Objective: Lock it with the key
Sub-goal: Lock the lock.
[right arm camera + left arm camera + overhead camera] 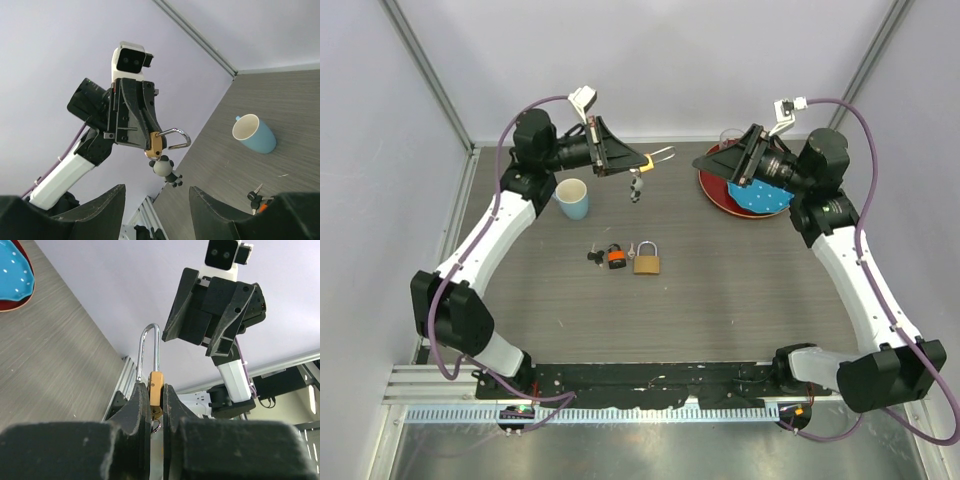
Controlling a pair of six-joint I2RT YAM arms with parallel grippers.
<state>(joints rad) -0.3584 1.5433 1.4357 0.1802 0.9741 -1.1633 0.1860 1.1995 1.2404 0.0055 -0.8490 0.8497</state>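
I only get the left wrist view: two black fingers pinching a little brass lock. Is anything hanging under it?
Observer: Yes. The right wrist view shows a small grey charm dangling below the small padlock, which the left gripper holds up in the air.
Operator: Where is the key?
Observer: The key lies on the table right beside a big padlock; nothing is gripping either.
Operator: Anything else down there?
Observer: A blue cup stands upright near the left arm.
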